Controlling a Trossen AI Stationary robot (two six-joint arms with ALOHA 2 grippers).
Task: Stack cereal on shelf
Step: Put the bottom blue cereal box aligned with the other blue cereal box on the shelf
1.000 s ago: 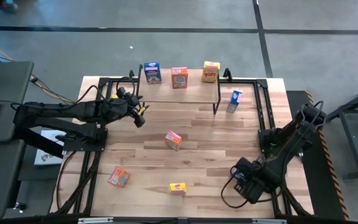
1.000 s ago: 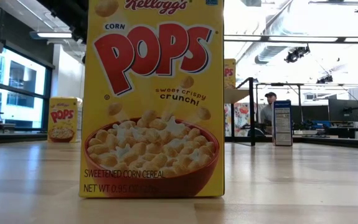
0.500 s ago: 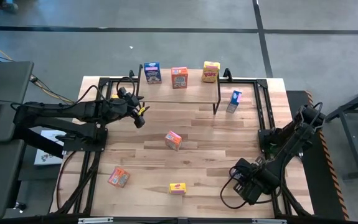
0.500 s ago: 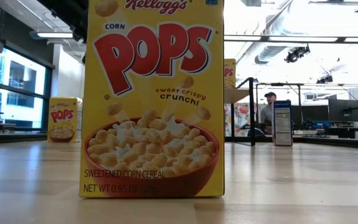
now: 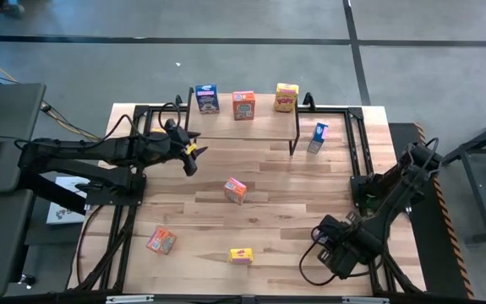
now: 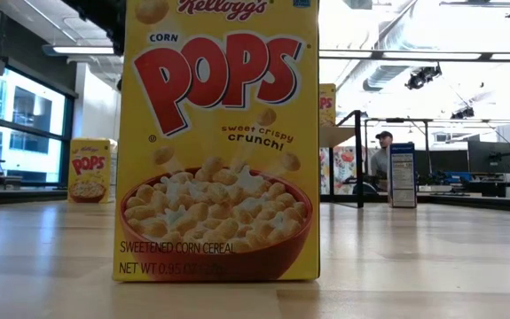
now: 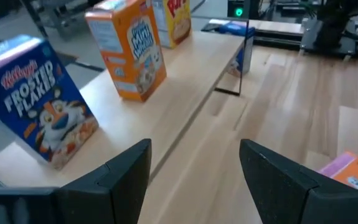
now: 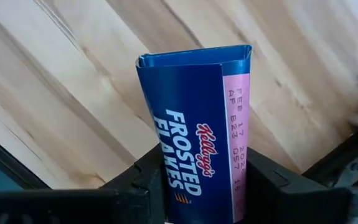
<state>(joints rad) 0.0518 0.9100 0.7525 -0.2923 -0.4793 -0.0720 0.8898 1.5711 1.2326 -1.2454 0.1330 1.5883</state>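
On the shelf (image 5: 243,122) at the table's far side stand three cereal boxes: blue (image 5: 206,99), orange (image 5: 243,105) and yellow (image 5: 286,97). Another blue box (image 5: 318,137) stands on the table to the right of the shelf. Two orange boxes (image 5: 236,190) (image 5: 161,241) and two yellow ones (image 5: 241,255) are on the table. My left gripper (image 7: 194,168) hovers open in front of the shelf's left end. My right gripper (image 8: 200,180) is at the near right corner, shut on a blue Frosted Flakes box (image 8: 194,124). The arm hides that box in the high view. My right gripper pinches the blue box between its two fingers (image 8: 146,180), one on each side, at the end nearest the gripper (image 8: 185,186). The rest of the box reaches forward past the fingers, its far end (image 8: 194,59) over the wooden tabletop. Whether it rests on the table does not show.
Black frame rails (image 5: 357,152) run along the table's left and right sides. In the low view the near yellow box (image 6: 219,142) fills the foreground, and a person (image 6: 380,159) sits in the room behind the table.
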